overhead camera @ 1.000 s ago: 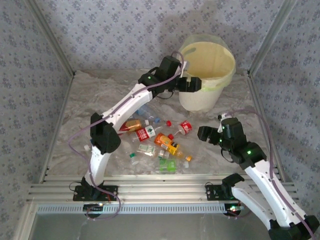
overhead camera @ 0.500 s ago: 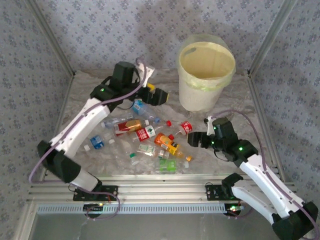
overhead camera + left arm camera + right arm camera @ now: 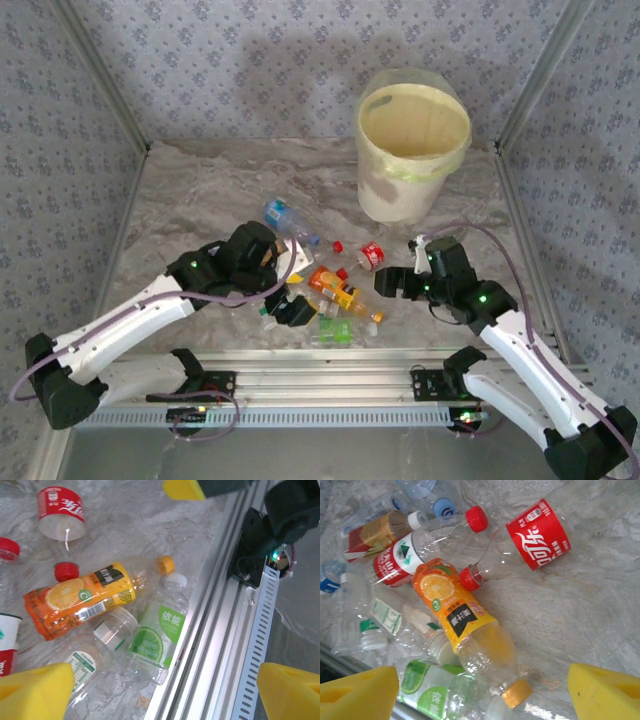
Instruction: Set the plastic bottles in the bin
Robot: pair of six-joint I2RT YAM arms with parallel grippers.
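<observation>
Marbled grey surface [image 3: 200, 190]: small clear plastic bottles [image 3: 335, 285] lie near its front edge, round cream-white bin [image 3: 410, 190] toward its far right corner. We see left hand [image 3: 292, 306] and right hand [image 3: 392, 282] spread wide, empty.

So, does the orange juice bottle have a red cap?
No, the orange juice bottle lying on its side among the others has an orange cap.

Coca-Cola Chinese script on red-label bottle [image 3: 537, 532]; "依能" on green-label bottle [image 3: 165, 625]; orange bottle [image 3: 75, 602] black-patch characters unreadable.
</observation>
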